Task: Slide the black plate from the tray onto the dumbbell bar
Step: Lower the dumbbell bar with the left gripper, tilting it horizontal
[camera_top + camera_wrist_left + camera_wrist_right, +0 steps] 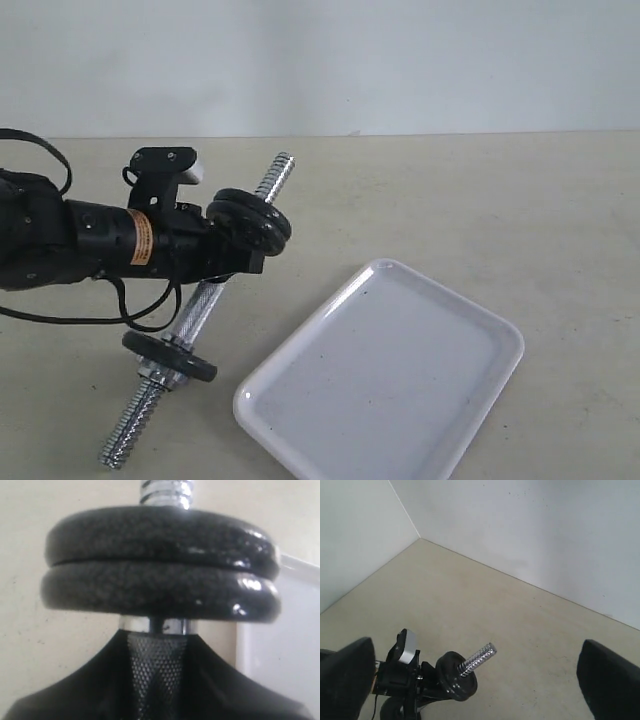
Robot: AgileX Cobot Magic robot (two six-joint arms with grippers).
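Note:
My left gripper is shut on the knurled middle of the dumbbell bar and holds it tilted above the table. Two black discs sit stacked on the bar's upper end, just beyond the fingers. The outer one is the black plate, pressed against the inner disc. Bare thread sticks out past them. A third black disc sits near the lower end. The white tray has nothing in it. My right gripper hangs open, high above the bar.
The tray's near corner lies close beside the lower disc. A silver nut sits under the lower disc, with threaded rod reaching to the table's front. A white wall stands behind the beige table.

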